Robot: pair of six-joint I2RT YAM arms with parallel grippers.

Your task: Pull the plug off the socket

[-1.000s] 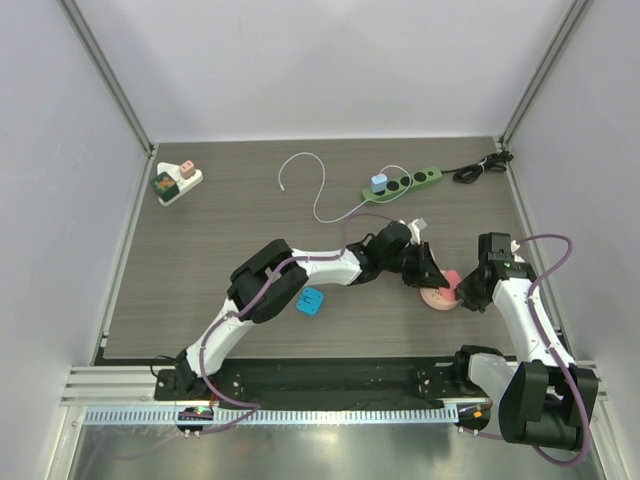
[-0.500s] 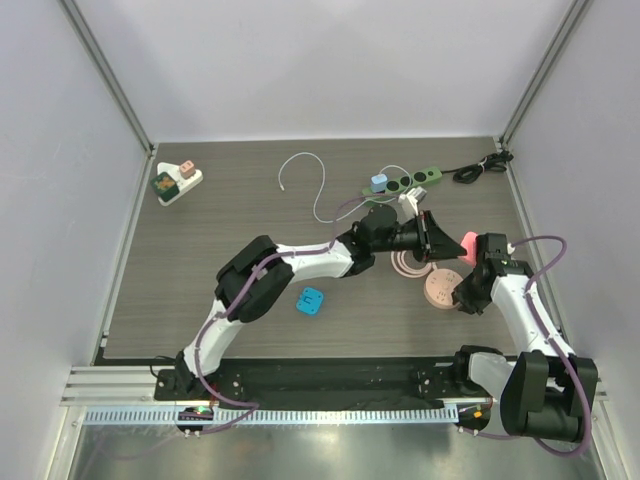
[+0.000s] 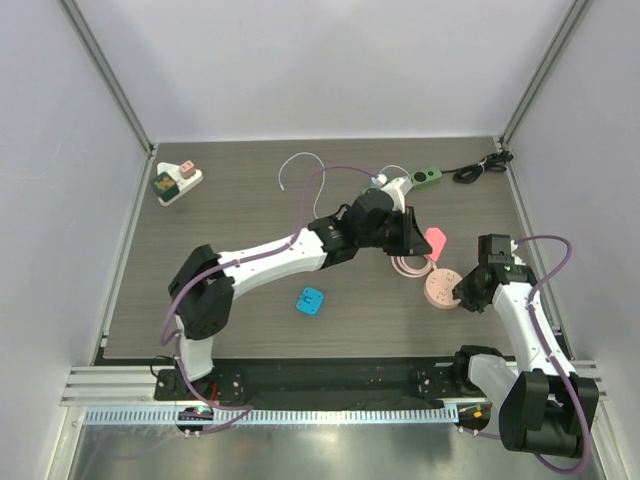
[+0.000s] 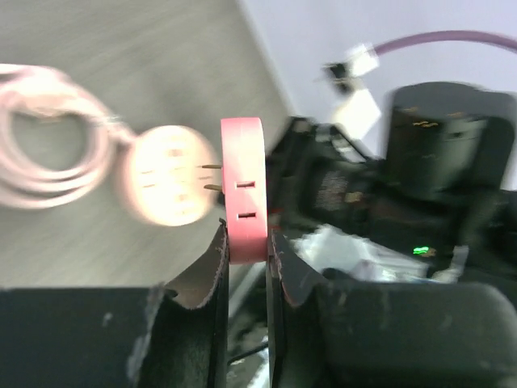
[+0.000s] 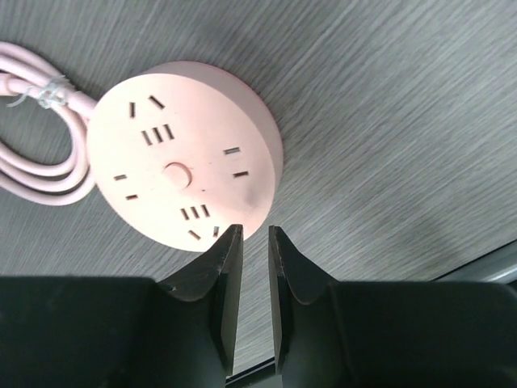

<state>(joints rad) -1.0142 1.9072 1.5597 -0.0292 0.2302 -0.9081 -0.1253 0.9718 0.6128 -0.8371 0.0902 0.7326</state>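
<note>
My left gripper (image 3: pixel 424 240) is shut on a flat pink-red plug (image 3: pixel 436 243) and holds it in the air, apart from the socket. In the left wrist view the plug (image 4: pixel 244 190) stands between my fingers with its two prongs bare, pointing at the blurred round socket (image 4: pixel 166 186). The round pink socket (image 3: pixel 441 288) lies flat on the table, its pink cable (image 3: pixel 408 266) coiled beside it. My right gripper (image 3: pixel 463 295) sits at the socket's right edge. In the right wrist view its tips (image 5: pixel 254 233) are nearly together at the socket's rim (image 5: pixel 182 153), with only table between them.
A green power strip (image 3: pixel 428 175) with a blue plug lies behind the left arm, partly hidden. A black cable (image 3: pixel 482 166) lies at the back right, a white cable (image 3: pixel 300 175) at the back middle. A white socket block (image 3: pixel 177 182) sits far left. A blue adapter (image 3: pixel 310 300) lies near the front.
My left gripper has pulled the plug off the round socket and carried it up and back. The socket has stayed on the table with my right gripper at its edge.
</note>
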